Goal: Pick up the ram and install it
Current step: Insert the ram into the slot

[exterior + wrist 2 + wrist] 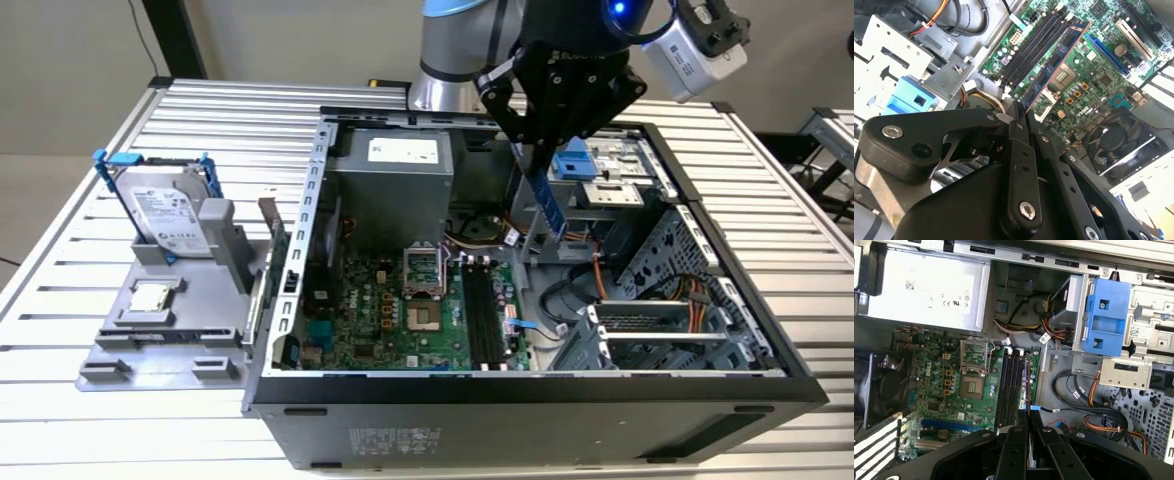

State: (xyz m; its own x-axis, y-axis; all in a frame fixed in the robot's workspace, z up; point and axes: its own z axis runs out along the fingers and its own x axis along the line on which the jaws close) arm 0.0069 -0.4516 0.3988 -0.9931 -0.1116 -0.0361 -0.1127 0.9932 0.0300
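Ram [541,200] hangs from the fingers [1018,140], which are clamped on its upper end. It sits well above the board, off to one side of the slots [487,310], long axis near upright, flat face in line with them.

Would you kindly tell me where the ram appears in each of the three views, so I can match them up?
Exterior view: the ram hangs roughly upright from the gripper, above the open case.
Second wrist view: the ram juts from the gripper across the motherboard, beside the slots.
First wrist view: the ram is edge-on, a thin line beside the slots.
Shared landmark: the black slots.
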